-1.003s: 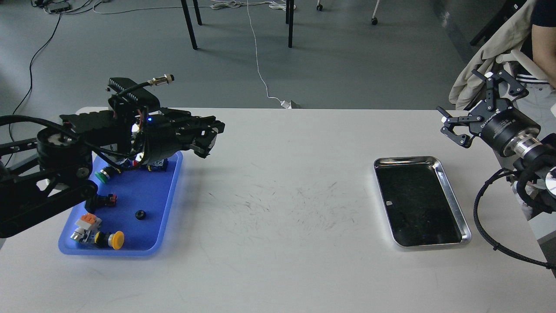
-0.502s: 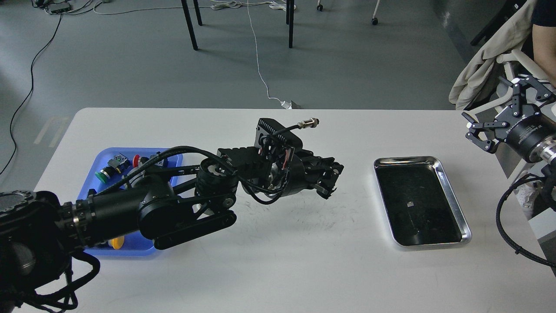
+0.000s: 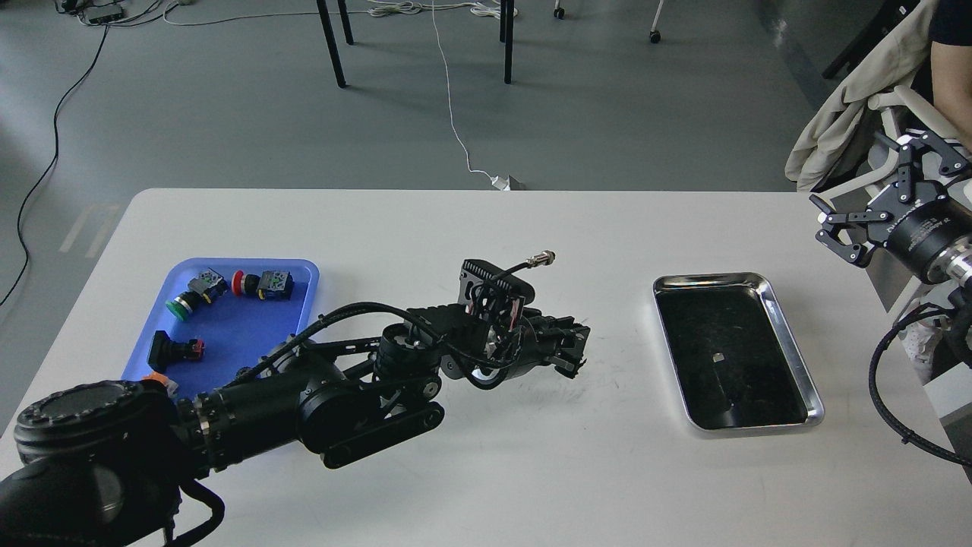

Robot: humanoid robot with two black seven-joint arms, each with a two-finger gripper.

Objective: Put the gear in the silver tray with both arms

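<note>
The left gripper (image 3: 571, 357) hangs low over the table's (image 3: 486, 471) middle, dark and side-on; whether its jaws hold the gear I cannot tell, and no gear shows. The silver tray (image 3: 794, 357) lies empty at three o'clock. The right gripper (image 3: 854, 228), jaws spread, waits at two o'clock. A gear is likely small, rigid, slippery: pinch across its rim

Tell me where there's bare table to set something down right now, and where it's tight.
Bare table runs along the near edge, and across the far strip behind the left tool. The gap between that tool and the silver tray is narrow. The tray shows only a tiny speck inside. Crowded: the blue tray, holding buttons and partly covered by the left arm. The right tool hangs beyond the table's right edge.
</note>
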